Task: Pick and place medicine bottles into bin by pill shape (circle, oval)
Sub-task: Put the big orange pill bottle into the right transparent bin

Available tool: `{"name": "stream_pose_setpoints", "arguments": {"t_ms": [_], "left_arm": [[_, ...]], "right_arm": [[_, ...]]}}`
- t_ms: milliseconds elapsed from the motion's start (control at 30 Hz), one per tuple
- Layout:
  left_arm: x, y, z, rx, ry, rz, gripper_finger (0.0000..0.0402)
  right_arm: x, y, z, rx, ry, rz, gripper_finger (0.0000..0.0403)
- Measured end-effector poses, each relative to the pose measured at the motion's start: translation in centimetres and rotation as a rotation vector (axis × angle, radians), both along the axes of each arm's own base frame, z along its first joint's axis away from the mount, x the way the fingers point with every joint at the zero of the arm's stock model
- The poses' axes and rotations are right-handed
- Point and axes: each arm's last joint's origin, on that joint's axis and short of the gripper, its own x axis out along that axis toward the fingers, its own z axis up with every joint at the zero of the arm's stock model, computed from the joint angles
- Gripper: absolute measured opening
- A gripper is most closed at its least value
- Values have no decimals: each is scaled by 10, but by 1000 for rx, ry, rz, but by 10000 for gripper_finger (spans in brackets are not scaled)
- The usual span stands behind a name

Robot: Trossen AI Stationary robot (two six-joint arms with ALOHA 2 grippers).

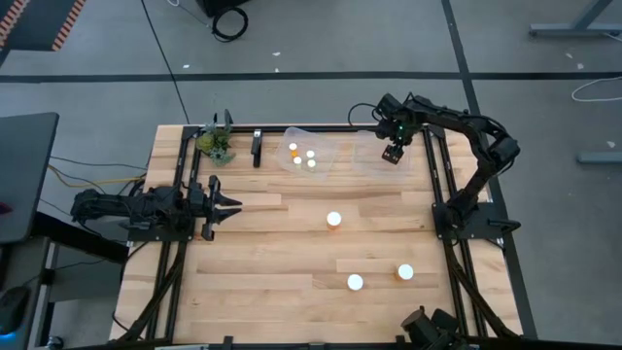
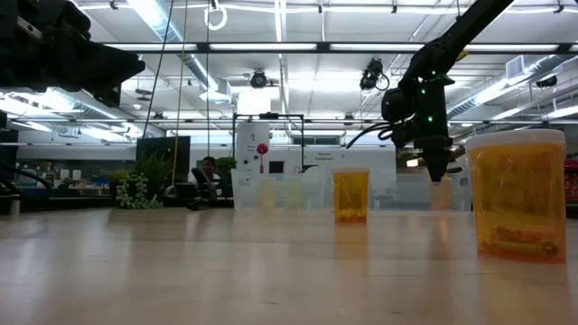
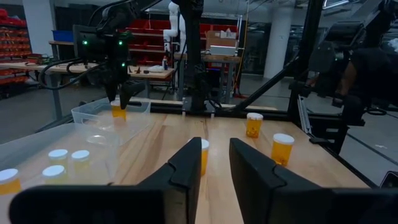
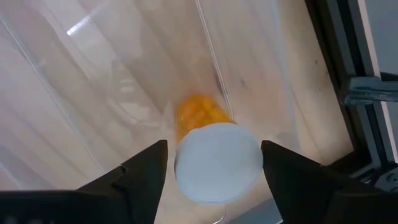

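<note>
My right gripper (image 1: 394, 153) is open over the right clear bin (image 1: 374, 165). Its fingers stand on either side of the white cap of a wide amber bottle (image 4: 216, 160) that stands inside that bin; a gap shows beside the cap. The bottle also shows in the left wrist view (image 3: 118, 112). Several tiny bottles (image 1: 302, 156) stand in the left clear bin (image 1: 326, 144). Three wide bottles stand upright on the table (image 1: 334, 220) (image 1: 356, 283) (image 1: 405, 272). My left gripper (image 1: 222, 204) waits open and empty at the table's left side.
A small green plant (image 1: 216, 144) and a black block (image 1: 257, 148) stand at the far edge, left of the bins. Black arm frames run along the table's left and right edges (image 1: 442, 185). Bare wood lies between my left gripper and the three bottles.
</note>
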Motion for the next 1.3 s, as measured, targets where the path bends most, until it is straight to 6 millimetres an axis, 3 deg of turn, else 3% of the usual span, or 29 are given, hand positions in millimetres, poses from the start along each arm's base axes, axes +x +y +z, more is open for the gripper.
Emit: {"name": "stream_pose_setpoints", "arguments": {"t_ms": [500, 833, 1300], "left_arm": [[0, 0, 0, 0, 0, 0, 87], [0, 0, 0, 0, 0, 0, 93], [0, 0, 0, 0, 0, 0, 88]], "right_arm": [[12, 6, 6, -38, 14, 40, 271], [21, 8, 24, -63, 32, 33, 271], [64, 37, 49, -128, -30, 145, 272]]}}
